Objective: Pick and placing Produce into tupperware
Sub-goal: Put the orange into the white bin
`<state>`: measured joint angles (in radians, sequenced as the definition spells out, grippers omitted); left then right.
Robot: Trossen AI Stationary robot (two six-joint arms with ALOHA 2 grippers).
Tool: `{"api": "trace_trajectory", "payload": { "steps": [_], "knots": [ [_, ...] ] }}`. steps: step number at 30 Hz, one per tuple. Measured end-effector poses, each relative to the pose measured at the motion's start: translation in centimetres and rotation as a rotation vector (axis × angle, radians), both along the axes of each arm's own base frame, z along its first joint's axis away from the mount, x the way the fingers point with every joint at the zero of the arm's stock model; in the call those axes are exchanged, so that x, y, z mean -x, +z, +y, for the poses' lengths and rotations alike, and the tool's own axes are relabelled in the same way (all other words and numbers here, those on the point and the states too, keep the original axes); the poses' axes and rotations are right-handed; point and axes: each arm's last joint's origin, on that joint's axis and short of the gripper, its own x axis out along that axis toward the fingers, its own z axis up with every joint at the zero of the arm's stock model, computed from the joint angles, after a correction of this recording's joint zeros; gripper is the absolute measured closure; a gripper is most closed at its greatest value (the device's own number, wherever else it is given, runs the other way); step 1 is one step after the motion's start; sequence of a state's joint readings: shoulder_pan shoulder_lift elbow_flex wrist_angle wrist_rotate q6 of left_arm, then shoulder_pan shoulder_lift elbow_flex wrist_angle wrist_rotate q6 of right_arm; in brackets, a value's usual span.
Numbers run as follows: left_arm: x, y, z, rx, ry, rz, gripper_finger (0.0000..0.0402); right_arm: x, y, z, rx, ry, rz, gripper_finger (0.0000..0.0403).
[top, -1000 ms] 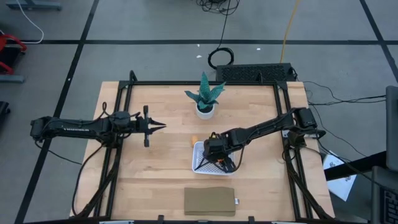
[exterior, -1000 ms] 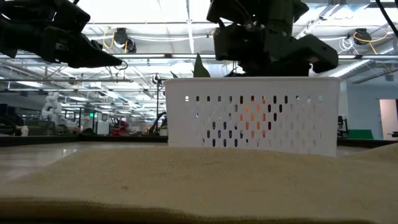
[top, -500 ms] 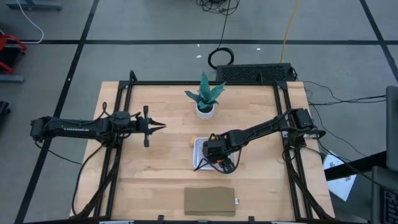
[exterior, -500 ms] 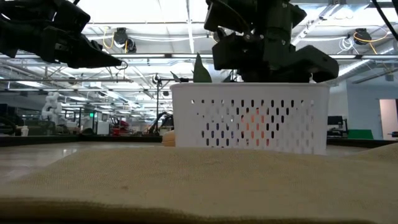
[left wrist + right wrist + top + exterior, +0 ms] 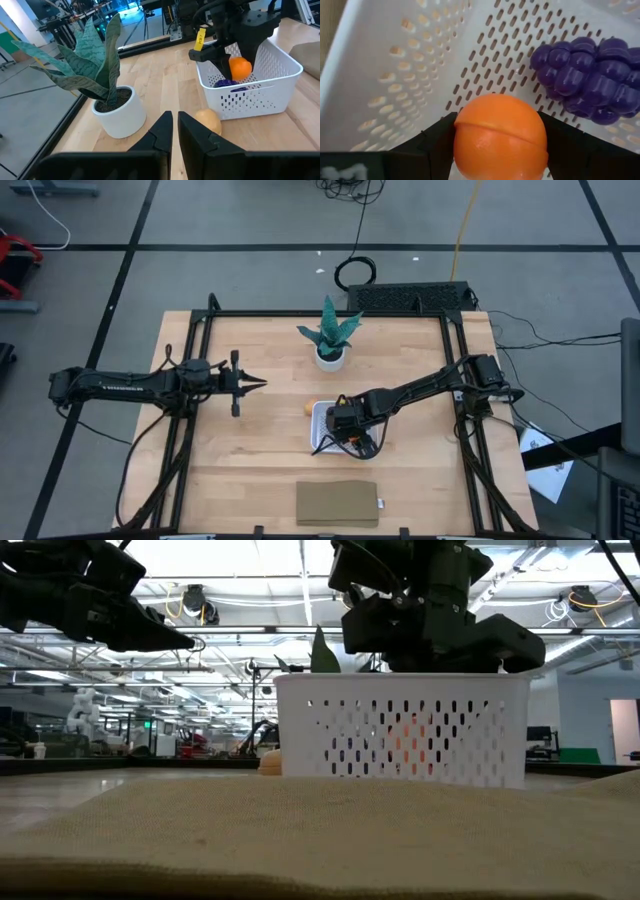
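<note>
Your right gripper (image 5: 240, 70) clamps the orange (image 5: 499, 136) inside the tub (image 5: 285, 65), floor directly beneath, grapes (image 5: 590, 80) just beside. Your left gripper (image 5: 247, 383), fingers together, waits well apart.

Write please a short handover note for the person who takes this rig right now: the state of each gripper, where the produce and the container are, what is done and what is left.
Right gripper: shut on the orange ball, held low inside the white container, not yet released.
Left gripper: shut, holding nothing, waiting over the left part of the table.
Purple grapes: already lying on the container's bottom.
Tan-orange piece: on the table, just outside the container wall, on the plant side.
Done: grapes placed; ball brought in.
Left: open the right gripper to drop the ball, then fetch the tan-orange piece into the container.
</note>
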<state>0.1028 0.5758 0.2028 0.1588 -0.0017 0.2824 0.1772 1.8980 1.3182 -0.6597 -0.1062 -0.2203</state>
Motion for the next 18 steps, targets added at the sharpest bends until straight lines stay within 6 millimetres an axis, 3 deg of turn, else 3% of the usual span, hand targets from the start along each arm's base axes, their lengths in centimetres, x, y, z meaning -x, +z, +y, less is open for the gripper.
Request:
{"api": "trace_trajectory", "payload": {
  "steps": [18],
  "knots": [
    [0.00, 0.00, 0.00, 0.003, 0.001, -0.001, 0.0369, 0.15, -0.04, -0.23, -0.013, -0.065, 0.030, 0.0163]
  ]
}}
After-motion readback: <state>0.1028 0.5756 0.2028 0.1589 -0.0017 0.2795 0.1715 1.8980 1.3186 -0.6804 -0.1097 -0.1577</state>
